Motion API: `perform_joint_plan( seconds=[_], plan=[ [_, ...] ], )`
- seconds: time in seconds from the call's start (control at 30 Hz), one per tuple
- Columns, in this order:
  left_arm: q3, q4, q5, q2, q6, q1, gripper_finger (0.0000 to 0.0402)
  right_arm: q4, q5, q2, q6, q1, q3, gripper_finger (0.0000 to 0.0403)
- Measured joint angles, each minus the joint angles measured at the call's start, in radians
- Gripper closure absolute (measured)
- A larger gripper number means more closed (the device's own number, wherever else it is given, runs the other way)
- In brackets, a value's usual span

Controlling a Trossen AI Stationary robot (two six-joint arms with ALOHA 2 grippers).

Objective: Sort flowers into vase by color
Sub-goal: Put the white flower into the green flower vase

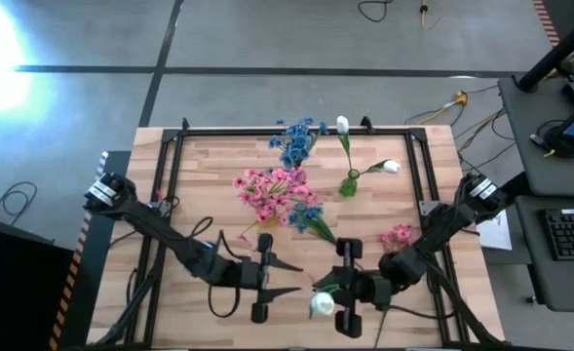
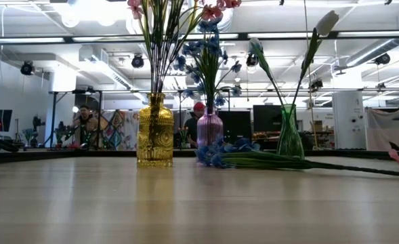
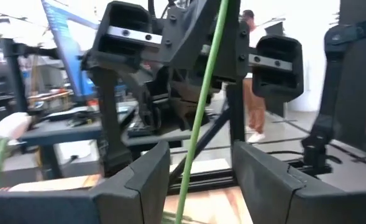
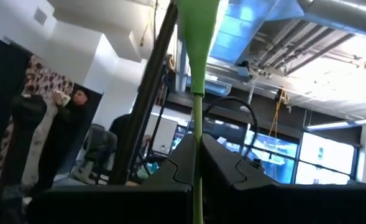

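Note:
A white-budded flower (image 1: 322, 304) with a green stem (image 3: 198, 118) is up over the near middle of the table, with my right gripper (image 1: 327, 287) shut on its stem. My left gripper (image 1: 288, 277) faces it from the left, open, one finger on each side of the stem (image 3: 189, 168) without touching it. On the far half stand a yellow vase (image 2: 154, 132) with pink flowers (image 1: 275, 190), a purple vase (image 2: 209, 129) with blue flowers (image 1: 296, 138) and a green vase (image 2: 289, 135) with white buds (image 1: 343, 125). My right gripper pinches the flower's green stem (image 4: 197, 146) between its two shut fingers, which lie across it and slant upward. The stem runs on past the fingers and widens into a leaf (image 4: 198, 37). The flower is lifted clear of the table, its bud (image 1: 322, 304) on the near side of the gripper.
A blue spray (image 2: 226, 152) lies on its side on the table in front of the vases, its green stems (image 2: 321, 165) running right. A loose pink cluster (image 1: 397, 236) lies near the right arm. A black frame (image 1: 170, 166) borders the tabletop. People stand in the room behind.

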Motion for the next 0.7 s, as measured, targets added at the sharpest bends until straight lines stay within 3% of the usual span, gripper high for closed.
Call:
perform_joint_plan(
  seconds=[0.1, 0.4, 0.7],
  plan=[
    [0.029, 0.000, 0.048, 0.031, -0.002, 0.011, 0.0238, 0.003, -0.012, 0.009, -0.007, -0.010, 0.016, 0.0394],
    [0.116, -0.033, 0.031, 0.123, 0.037, 0.020, 0.0248, 0.002, -0.012, 0.023, -0.010, -0.021, 0.027, 0.0394],
    [0.136, -0.089, -0.067, 0.133, 0.040, 0.024, 0.0359, -0.001, -0.004, 0.023, -0.011, -0.021, 0.025, 0.0393]
  ],
)
